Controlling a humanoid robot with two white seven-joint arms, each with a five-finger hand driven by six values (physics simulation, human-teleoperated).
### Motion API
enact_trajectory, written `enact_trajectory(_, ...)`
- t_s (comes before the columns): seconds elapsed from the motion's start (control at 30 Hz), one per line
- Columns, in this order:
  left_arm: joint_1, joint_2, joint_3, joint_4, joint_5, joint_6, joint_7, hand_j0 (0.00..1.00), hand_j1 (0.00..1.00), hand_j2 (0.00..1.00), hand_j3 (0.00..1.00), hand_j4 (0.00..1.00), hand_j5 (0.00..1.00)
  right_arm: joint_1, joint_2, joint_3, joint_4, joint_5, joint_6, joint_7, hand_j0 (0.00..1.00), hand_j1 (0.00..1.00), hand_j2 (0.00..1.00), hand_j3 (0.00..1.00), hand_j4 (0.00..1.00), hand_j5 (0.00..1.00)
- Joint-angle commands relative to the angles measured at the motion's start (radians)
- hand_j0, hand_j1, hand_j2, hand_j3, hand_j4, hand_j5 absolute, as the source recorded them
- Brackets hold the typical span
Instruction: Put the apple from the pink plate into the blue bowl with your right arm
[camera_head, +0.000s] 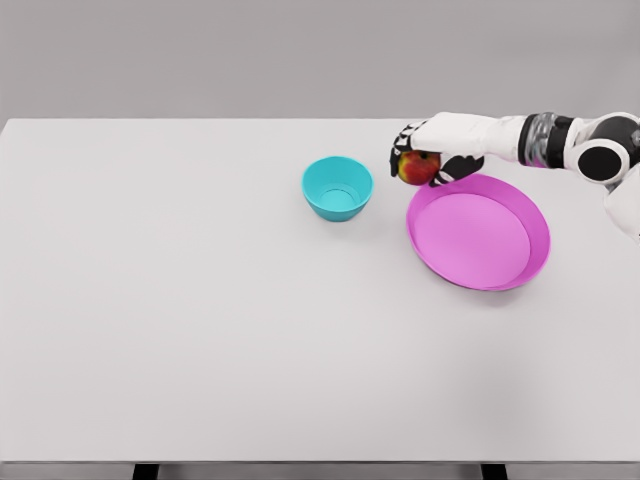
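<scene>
Right hand: enters from the right edge, white forearm stretched leftward across the far part of the table. Fingers curled down over the apple, dark fingertips on its far-left side, thumb side under and to the right. The hand is pinching the apple from above; the fruit shows red with a yellow-green patch.

Apple: clear of the pink plate's floor, held at the plate's upper-left rim, roughly at 11 o'clock from the plate's centre. Whether it hangs above the rim or just outside it cannot be told from this one view.

Pink plate: round, shallow, raised wall, lying flat on the table at about 4 o'clock from the hand. Nothing rests inside it.

Blue bowl: turquoise (more teal than blue in this render), upright, nothing in it, at 9 o'clock from the apple and slightly lower in the picture. Bowl and plate sit near each other but apart, with a strip of bare table between them. The apple sits between the two, closer to the plate's edge than to the bowl's rim.

Table: white, wide, filling most of the view; grey wall behind it.

Left arm: does not show in the head view.
</scene>
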Motion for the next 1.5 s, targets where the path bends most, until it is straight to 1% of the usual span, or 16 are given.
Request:
enact_trajectory(0.0,0.0,0.0,0.0,0.0,0.001,0.0,0.0,1.0,1.0,1.0,1.0,1.0,1.0,0.0,0.019,-0.001,0.005,-0.002,0.018,-0.001,0.52,0.52,0.52,0.52,0.52,0.52)
enact_trajectory(0.13,0.0,0.0,0.0,0.0,0.0,0.0,0.001,1.0,1.0,1.0,1.0,1.0,1.0,-0.009,0.045,-0.001,0.019,0.007,0.023,-0.001,0.52,0.52,0.52,0.52,0.52,0.52)
enact_trajectory(0.27,0.0,0.0,0.0,0.0,0.0,0.0,0.001,1.0,1.0,1.0,1.0,1.0,1.0,-0.032,0.086,0.002,0.067,0.024,0.021,-0.001,0.52,0.52,0.52,0.52,0.52,0.52)
enact_trajectory(0.53,0.0,0.0,0.0,0.0,0.0,0.0,0.001,1.0,1.0,1.0,1.0,1.0,1.0,-0.061,0.157,0.011,0.102,0.051,0.021,0.001,0.52,0.52,0.52,0.52,0.52,0.52)
enact_trajectory(0.63,0.0,0.0,0.0,0.0,0.0,0.0,0.0,1.0,1.0,1.0,1.0,1.0,1.0,-0.077,0.183,0.034,0.136,0.053,0.021,0.001,0.52,0.52,0.52,0.52,0.52,0.52)
enact_trajectory(0.83,0.0,0.0,0.0,0.0,0.001,0.0,0.001,1.0,1.0,1.0,1.0,1.0,1.0,-0.089,0.226,0.062,0.151,0.059,0.021,0.001,0.52,0.52,0.52,0.52,0.52,0.52)
enact_trajectory(1.0,0.0,0.0,0.0,0.0,0.0,0.0,0.0,1.0,1.0,1.0,1.0,1.0,1.0,-0.1,0.246,0.085,0.185,0.061,0.021,-0.001,0.53,0.53,0.53,0.53,0.53,0.53)
enact_trajectory(1.13,0.0,0.0,0.0,0.0,0.0,0.0,0.0,1.0,1.0,1.0,1.0,1.0,1.0,-0.107,0.255,0.103,0.188,0.061,0.021,-0.001,0.53,0.53,0.53,0.53,0.53,0.53)
enact_trajectory(1.23,0.0,0.0,0.0,0.0,0.0,0.0,0.0,1.0,1.0,1.0,1.0,1.0,1.0,-0.11,0.264,0.105,0.208,0.061,0.021,-0.001,0.53,0.53,0.53,0.53,0.53,0.53)
enact_trajectory(1.27,0.0,0.0,0.0,0.0,0.0,0.0,0.001,1.0,1.0,1.0,1.0,1.0,1.0,-0.11,0.264,0.105,0.208,0.061,0.021,-0.001,0.57,0.57,0.57,0.57,0.57,0.57)
enact_trajectory(1.3,0.0,0.0,0.0,0.0,0.0,0.0,0.001,1.0,1.0,1.0,1.0,1.0,1.0,-0.11,0.264,0.105,0.208,0.061,0.023,-0.001,0.88,0.88,0.88,0.88,0.88,0.88)
enact_trajectory(1.33,0.0,0.0,0.0,0.0,0.0,0.0,0.0,1.0,1.0,1.0,1.0,1.0,1.0,-0.11,0.264,0.105,0.208,0.061,0.023,-0.001,1.0,1.0,1.0,1.0,1.0,1.0)
enact_trajectory(1.47,0.0,0.0,0.0,0.0,0.0,0.0,0.0,1.0,1.0,1.0,1.0,1.0,1.0,-0.11,0.264,0.105,0.206,0.061,0.023,-0.001,1.0,1.0,1.0,1.0,1.0,1.0)
